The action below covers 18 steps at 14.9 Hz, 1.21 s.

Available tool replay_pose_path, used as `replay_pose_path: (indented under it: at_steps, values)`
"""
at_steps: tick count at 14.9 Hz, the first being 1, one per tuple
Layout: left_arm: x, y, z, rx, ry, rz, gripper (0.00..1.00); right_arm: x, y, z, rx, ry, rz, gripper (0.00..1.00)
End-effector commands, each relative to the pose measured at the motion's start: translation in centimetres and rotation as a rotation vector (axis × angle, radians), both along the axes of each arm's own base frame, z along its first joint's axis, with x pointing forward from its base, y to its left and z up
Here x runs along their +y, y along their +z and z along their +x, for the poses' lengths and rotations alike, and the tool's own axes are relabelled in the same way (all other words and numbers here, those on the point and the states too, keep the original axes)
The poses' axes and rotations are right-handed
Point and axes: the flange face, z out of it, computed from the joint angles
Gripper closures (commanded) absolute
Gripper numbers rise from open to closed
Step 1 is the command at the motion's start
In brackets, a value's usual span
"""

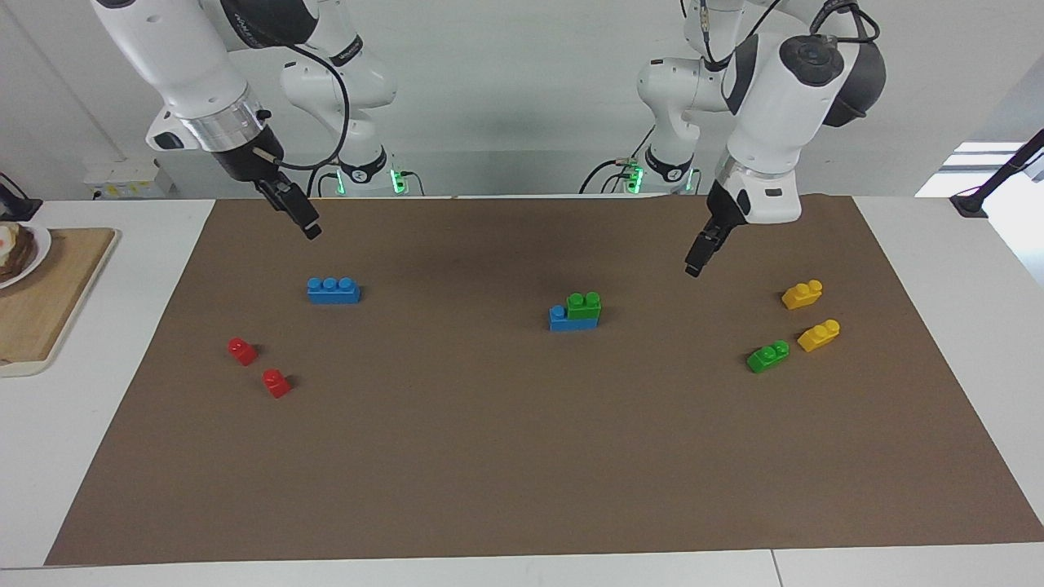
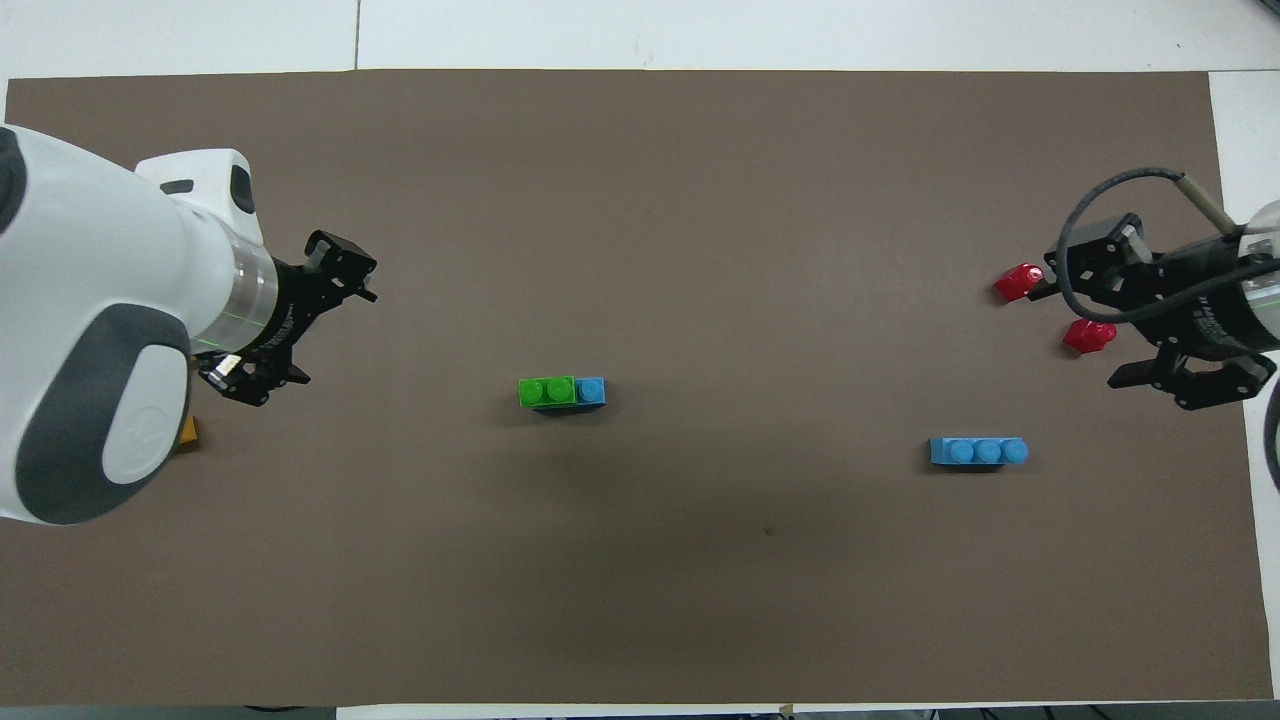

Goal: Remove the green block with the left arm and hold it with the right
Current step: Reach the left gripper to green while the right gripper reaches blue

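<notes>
Green block (image 1: 585, 305) stacked on blue brick (image 1: 563, 319), mid-mat. Left gripper (image 1: 694, 265) raised over mat, jaws wide, empty. Right gripper (image 1: 309, 229) likewise, wide, empty.

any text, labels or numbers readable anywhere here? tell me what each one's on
None can be read for certain.
Right arm: light lettering on the dark band at the upper joint, too small to read.
Right gripper: small white print on the black wrist above it, too blurred to read.
Left arm: a round logo mark on the grey cover, not legible.
Green block, the other bricks and the brown mat: no text visible.
</notes>
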Motion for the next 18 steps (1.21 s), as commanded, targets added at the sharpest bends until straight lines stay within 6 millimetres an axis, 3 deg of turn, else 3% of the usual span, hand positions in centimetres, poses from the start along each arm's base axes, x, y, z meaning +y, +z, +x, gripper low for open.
replay_pose_path:
  at_steps: [1, 7, 10, 12, 18]
  values:
    - [-1.5, -1.9, -1.0, -0.018, 0.192, -0.022, 0.00, 2.7, -2.7, 0.1, 0.040, -0.233, 0.109, 0.00]
    - [-5.3, -3.2, -1.7, -0.021, 0.416, -0.041, 0.00, 10.3, -9.3, 2.3, 0.158, -0.578, 0.287, 0.00]
    - [-6.4, -6.2, -1.9, 0.010, 0.496, -0.024, 0.00, 14.3, -13.5, 2.8, 0.217, -0.637, 0.300, 0.00]
    - [-6.7, -7.2, -1.3, -0.001, 0.600, -0.039, 0.00, 16.5, -15.1, 2.6, 0.246, -0.655, 0.311, 0.00]
    - [-6.9, -8.8, -1.4, -0.004, 0.672, -0.047, 0.00, 21.7, -19.7, 1.5, 0.249, -0.695, 0.318, 0.00]
